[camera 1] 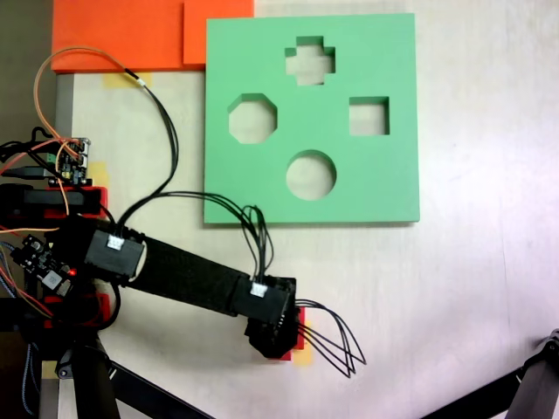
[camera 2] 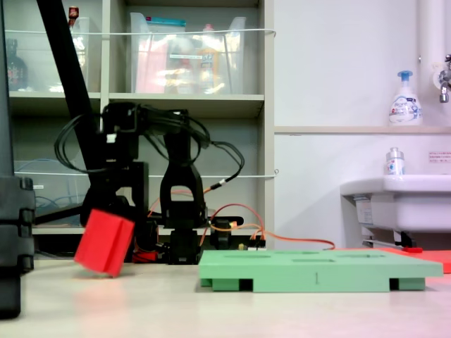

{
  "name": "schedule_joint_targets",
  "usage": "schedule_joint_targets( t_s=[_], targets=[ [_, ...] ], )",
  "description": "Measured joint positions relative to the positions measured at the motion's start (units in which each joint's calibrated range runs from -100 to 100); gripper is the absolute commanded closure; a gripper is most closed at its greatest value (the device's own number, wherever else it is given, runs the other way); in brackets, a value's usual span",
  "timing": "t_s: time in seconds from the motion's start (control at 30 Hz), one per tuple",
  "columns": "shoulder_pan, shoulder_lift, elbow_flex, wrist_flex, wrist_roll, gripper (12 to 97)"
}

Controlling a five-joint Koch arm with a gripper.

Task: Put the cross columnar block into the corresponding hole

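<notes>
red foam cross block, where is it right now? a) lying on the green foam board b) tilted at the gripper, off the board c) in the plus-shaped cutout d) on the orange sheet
b: in a fixed view the red foam cross block hangs tilted at the black arm's gripper, to the left of the flat green foam board, whose plus-shaped cutout is still empty.
</notes>
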Motion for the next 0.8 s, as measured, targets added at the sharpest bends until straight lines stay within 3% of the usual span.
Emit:
schedule_joint_targets(
  t_s=[0.33, 0.8],
  targets=[
    [8.0, -17.1, 5.7, -1.0, 8.0, 66.0],
    [26.3, -19.6, 12.1, -1.8, 20.9, 66.0]
  ],
)
